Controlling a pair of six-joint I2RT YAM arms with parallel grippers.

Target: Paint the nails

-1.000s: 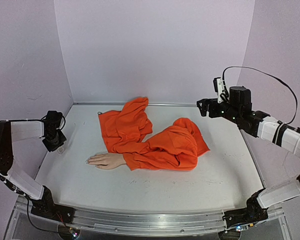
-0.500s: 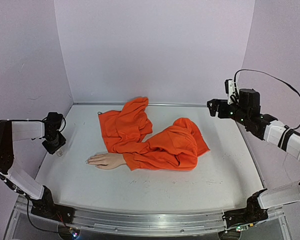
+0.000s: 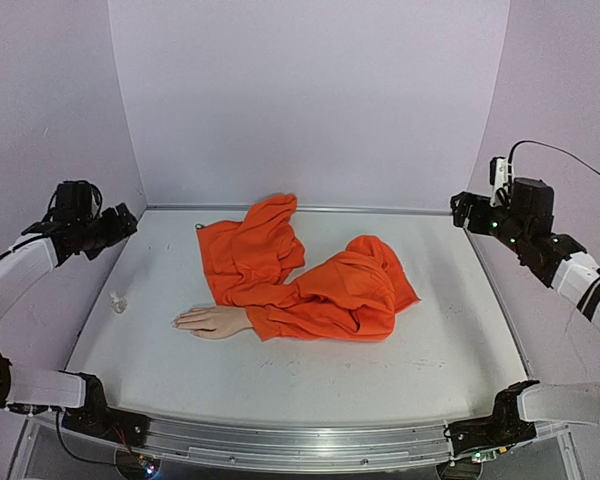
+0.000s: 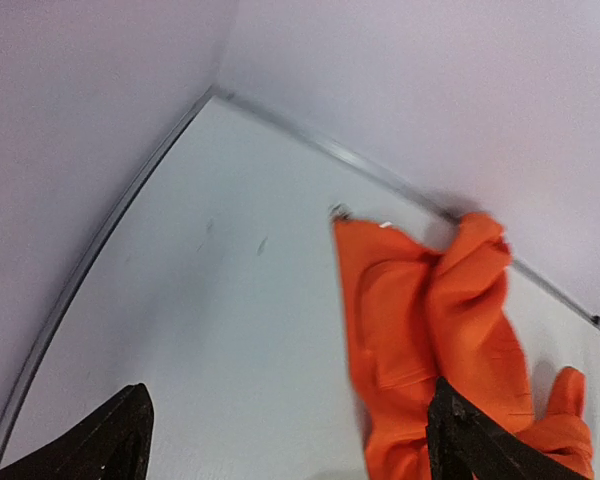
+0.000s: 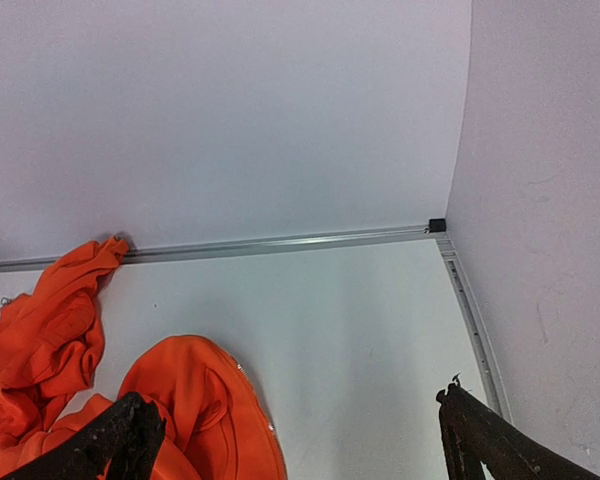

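Note:
A small pale mannequin hand (image 3: 210, 320) lies flat on the table, fingers pointing left, its wrist in an orange sleeve (image 3: 310, 290). The nails (image 3: 178, 322) at its fingertips are too small to make out. My left gripper (image 3: 123, 222) hangs raised by the left wall, well behind and left of the hand. In the left wrist view that gripper (image 4: 290, 450) is open with nothing between its fingers. My right gripper (image 3: 462, 209) is raised at the far right. The right wrist view shows it (image 5: 295, 445) open and empty above the garment (image 5: 80, 370).
A small clear glass bottle (image 3: 118, 302) stands alone on the table near the left wall, left of the hand. The orange garment (image 4: 430, 330) is bunched across the middle and back. Walls close in on the left, back and right, with a metal rail (image 5: 280, 243) along the back.
My left gripper opened, let go of the bottle and rose back toward the left wall; the bottle stays on the table. My right arm drew back to the right.

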